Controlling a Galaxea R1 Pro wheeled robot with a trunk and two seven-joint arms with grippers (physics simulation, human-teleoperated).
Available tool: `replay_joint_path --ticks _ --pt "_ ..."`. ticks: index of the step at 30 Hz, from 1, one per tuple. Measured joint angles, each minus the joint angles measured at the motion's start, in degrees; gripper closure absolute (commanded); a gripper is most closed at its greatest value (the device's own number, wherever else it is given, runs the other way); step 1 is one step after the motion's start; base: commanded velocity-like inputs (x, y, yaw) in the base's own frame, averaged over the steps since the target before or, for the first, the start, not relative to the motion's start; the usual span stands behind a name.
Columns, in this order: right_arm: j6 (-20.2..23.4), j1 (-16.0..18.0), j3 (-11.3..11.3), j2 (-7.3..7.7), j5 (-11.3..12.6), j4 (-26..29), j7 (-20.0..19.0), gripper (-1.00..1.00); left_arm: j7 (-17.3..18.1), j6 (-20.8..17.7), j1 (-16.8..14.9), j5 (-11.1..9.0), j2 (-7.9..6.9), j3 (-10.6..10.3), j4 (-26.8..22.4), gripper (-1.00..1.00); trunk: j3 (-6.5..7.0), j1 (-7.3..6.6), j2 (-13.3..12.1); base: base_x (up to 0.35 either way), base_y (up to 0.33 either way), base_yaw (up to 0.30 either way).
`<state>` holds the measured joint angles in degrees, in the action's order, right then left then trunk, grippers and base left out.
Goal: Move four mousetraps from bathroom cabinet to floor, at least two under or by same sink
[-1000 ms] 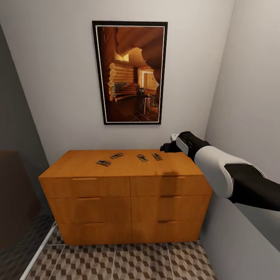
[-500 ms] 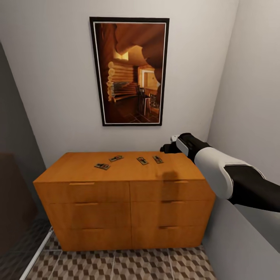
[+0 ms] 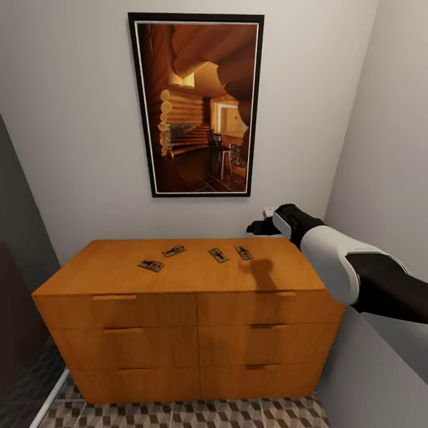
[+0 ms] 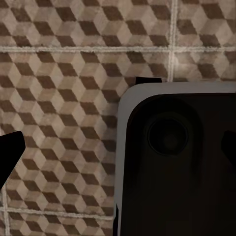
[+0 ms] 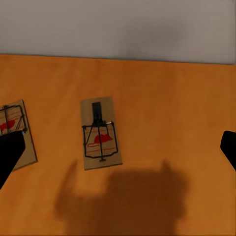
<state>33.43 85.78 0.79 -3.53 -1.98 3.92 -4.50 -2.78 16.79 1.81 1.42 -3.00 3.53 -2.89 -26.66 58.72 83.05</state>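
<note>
The head camera has drawn nearer the cabinet (image 3: 190,285), which looms larger, with less bathroom floor (image 3: 178,415) showing; a first pick looks imminent. Four mousetraps lie on the cabinet top: far-left (image 3: 151,265), next (image 3: 174,251), third (image 3: 218,255), rightmost (image 3: 243,252). The right gripper (image 3: 257,227) hovers beside the rightmost, jaws spread and empty. Left jaws: state cannot be told.
</note>
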Motion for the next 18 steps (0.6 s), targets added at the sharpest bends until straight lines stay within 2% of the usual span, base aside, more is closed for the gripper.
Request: replay_joint_path --ticks 18 --pt "-2.4 -1.0 0.0 0.11 0.0 -0.1 -0.1 -1.00 0.0 0.0 0.0 0.0 0.00 -0.1 0.0 -1.00 0.00 0.01 0.0 0.012 0.000 0.000"
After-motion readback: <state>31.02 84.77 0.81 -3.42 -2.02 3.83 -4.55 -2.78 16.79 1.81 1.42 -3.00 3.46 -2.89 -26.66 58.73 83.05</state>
